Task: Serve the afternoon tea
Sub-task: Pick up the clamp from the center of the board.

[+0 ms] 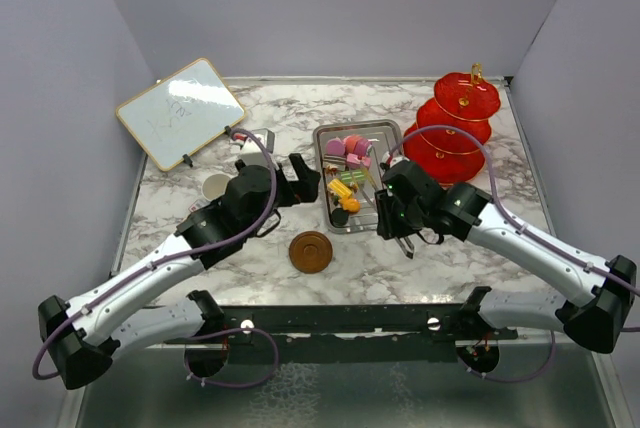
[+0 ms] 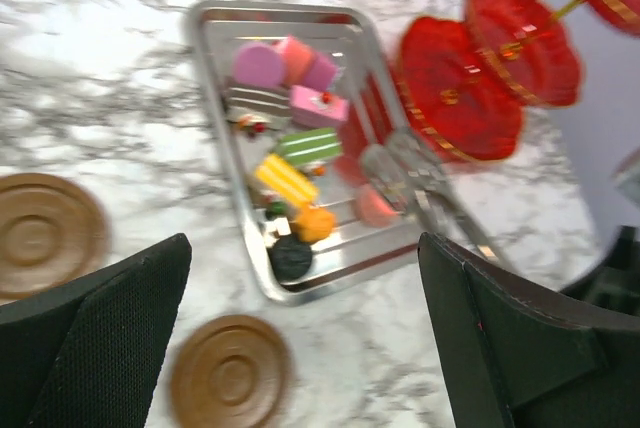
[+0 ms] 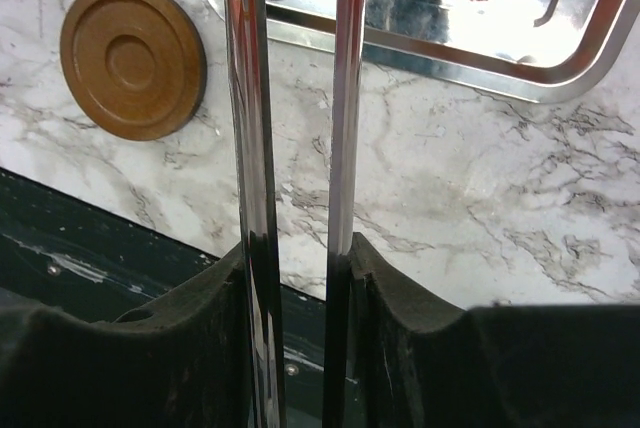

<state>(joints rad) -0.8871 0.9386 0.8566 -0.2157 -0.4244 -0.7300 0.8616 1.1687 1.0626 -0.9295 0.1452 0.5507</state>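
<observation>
My left jaws are spread wide, empty. My right jaws pinch steel tongs (image 3: 345,98). Cake pieces (image 1: 352,148) all lie in the tray (image 1: 355,124). The stand (image 1: 455,133) looks bare, and the saucers (image 2: 231,375) sit cupless on the tabletop (image 1: 400,268). Judgement: serving barely begun.

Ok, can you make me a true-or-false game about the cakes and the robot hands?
1. The little cakes sit in the steel tray. True.
2. The red stand has cakes on it. False: no cakes show on its tiers.
3. The right gripper holds metal tongs. True.
4. The left gripper is squeezing a saucer. False: its fingers are wide open and hold nothing.
5. Two brown saucers lie outside the tray. True.
</observation>
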